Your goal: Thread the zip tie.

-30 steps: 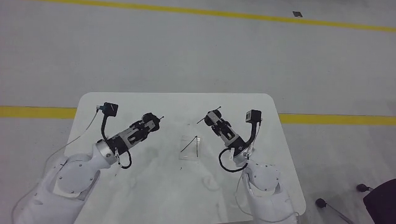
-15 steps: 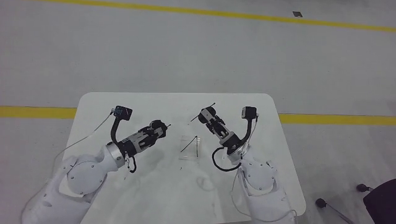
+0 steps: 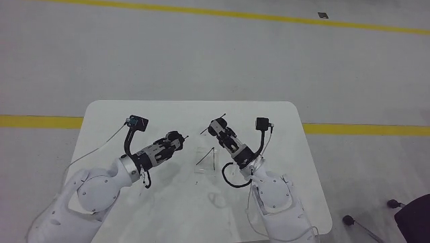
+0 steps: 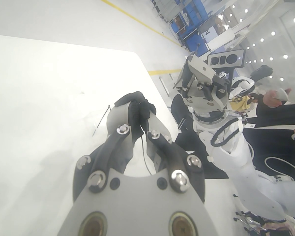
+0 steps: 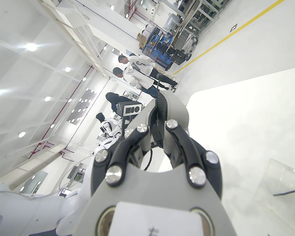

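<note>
From the top camera I have both arms over the white tabletop point(image 3: 134, 119), angled in toward each other, with their tips a short way apart. My left tool point(image 3: 176, 137) sits on the left side of the tabletop. On its own wrist camera the dark-covered fingertips point(image 4: 137, 104) are pressed together, and a thin black strip point(image 4: 144, 146) runs back from between them toward the wrist. I read that as pinched, though I cannot make out which end of the strip it has.

My right tool point(image 3: 216, 126) is just right of centre and a little farther from me than the left one. It is clamped narrow on the zip tie point(image 3: 221, 118), which shows from above as a slim dark line poking out past both sides of the fingers, slanting from near-left to far-right. On the right wrist camera the tie point(image 5: 157, 83) stands out beyond the closed fingertips.

Between the two tools, and nearer to me, a clear sheet point(image 3: 201, 162) lies flat on the tabletop with loose ties point(image 3: 205, 157) resting on it, forming a narrow V. Neither tool touches them. The left wrist camera shows one of those loose ties point(image 4: 101, 120) to the left of its fingers, and the right wrist camera catches a corner of the clear sheet point(image 5: 282, 173).
</note>
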Tool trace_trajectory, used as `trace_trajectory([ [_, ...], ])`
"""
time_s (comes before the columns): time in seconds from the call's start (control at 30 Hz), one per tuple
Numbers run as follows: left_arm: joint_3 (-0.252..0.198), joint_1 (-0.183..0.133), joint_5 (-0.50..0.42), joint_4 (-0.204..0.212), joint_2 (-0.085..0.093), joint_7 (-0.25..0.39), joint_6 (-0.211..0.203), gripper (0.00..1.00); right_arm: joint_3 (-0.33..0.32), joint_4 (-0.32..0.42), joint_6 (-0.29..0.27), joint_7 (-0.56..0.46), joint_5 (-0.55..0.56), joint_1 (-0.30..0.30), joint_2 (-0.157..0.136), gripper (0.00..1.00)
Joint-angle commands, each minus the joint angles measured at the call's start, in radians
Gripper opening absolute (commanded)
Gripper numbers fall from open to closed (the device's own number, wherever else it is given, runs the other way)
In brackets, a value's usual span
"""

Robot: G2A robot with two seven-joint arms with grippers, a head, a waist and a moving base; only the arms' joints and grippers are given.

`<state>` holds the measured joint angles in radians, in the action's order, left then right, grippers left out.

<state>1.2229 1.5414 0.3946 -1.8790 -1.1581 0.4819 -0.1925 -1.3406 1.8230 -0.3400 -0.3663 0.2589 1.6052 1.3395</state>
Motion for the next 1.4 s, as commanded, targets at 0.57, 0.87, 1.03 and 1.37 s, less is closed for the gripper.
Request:
trace_trajectory([
  [0.57,-0.01,-0.02,-0.105,0.002,-0.002,-0.018,0.136,0.0,0.103,-0.073,0.0,0.227,0.107,-0.014,-0.004,0.0],
  [0.87,-0.02,-0.022,-0.106,0.005,-0.003,-0.033,0.137,0.0,0.11,-0.087,0.004,0.242,0.126,-0.02,-0.005,0.0],
  [1.03,-0.028,-0.027,-0.105,0.003,-0.002,-0.034,0.139,0.0,0.132,-0.107,0.0,0.275,0.128,-0.039,-0.002,0.0],
  [1.37,-0.031,-0.027,-0.104,-0.005,0.003,-0.034,0.145,0.0,0.18,-0.142,0.0,0.303,0.13,-0.084,0.002,0.0],
])
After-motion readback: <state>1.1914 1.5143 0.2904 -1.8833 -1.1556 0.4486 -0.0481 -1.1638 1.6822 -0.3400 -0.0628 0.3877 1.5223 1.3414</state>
